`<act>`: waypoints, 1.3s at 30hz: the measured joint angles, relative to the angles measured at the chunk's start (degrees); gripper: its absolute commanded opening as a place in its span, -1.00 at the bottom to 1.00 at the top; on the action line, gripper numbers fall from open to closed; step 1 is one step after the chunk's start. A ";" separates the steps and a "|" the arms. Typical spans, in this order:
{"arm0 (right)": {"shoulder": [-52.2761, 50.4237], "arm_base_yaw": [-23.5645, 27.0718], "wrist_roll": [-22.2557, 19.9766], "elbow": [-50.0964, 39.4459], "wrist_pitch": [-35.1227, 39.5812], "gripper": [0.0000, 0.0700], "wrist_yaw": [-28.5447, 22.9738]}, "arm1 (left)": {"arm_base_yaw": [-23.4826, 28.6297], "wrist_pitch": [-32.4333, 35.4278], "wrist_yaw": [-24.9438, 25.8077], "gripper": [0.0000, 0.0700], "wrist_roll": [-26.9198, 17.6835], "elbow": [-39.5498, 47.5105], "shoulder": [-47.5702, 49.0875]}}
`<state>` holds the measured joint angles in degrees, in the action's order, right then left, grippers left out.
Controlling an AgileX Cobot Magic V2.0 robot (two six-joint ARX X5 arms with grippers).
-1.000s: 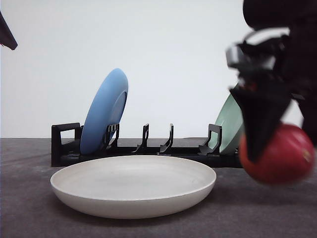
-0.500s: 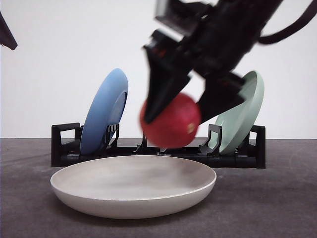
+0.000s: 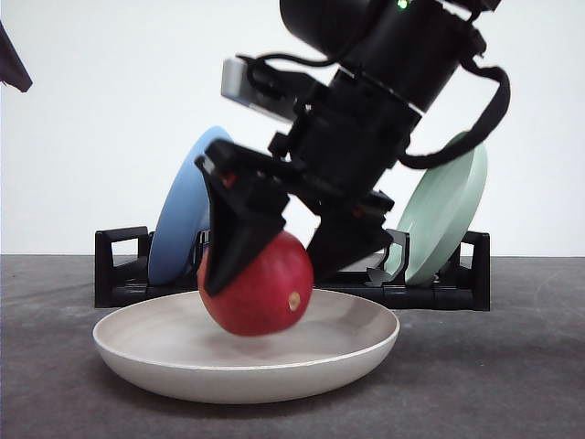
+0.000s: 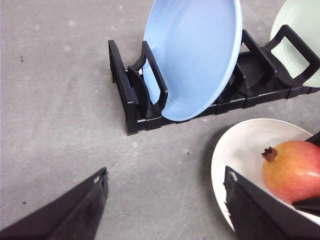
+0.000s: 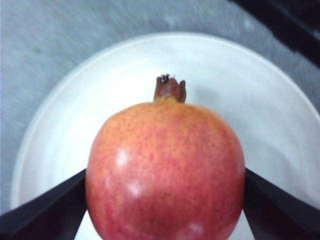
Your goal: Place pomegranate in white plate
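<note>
The red pomegranate [image 3: 260,288] sits between the black fingers of my right gripper [image 3: 265,279], which is shut on it. The fruit is low over the white plate [image 3: 366,352], its underside below the rim line; the rim hides whether it touches the plate floor. From the right wrist, the pomegranate [image 5: 165,170] has its brown crown pointing away, with the white plate [image 5: 90,105] beneath it. My left gripper [image 4: 165,220] hangs open over bare table, left of the white plate [image 4: 240,150] and the pomegranate [image 4: 292,170].
A black dish rack [image 3: 119,270] stands behind the plate, holding a blue plate [image 3: 187,210] on the left and a pale green plate [image 3: 448,215] on the right. Grey table surface [image 4: 55,115] lies open around the left gripper.
My right arm carried the pomegranate from the far right, leftward over the plate, then down into it. The left arm has not moved.
</note>
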<state>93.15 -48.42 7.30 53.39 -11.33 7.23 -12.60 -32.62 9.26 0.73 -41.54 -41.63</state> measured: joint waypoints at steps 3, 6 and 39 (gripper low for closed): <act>0.34 0.07 0.01 0.00 -0.17 0.51 -0.18 | 0.00 0.00 0.00 0.24 0.00 0.00 0.00; 0.33 0.03 0.01 0.00 -0.02 0.63 -0.15 | 0.00 0.00 0.00 0.24 0.00 0.00 0.02; -30.46 8.93 1.58 -15.23 4.36 0.69 0.58 | 0.00 0.00 0.00 0.24 0.00 0.00 0.00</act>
<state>62.69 -39.48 8.88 38.16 -6.97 7.81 -12.60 -32.62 9.26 0.73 -41.54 -41.63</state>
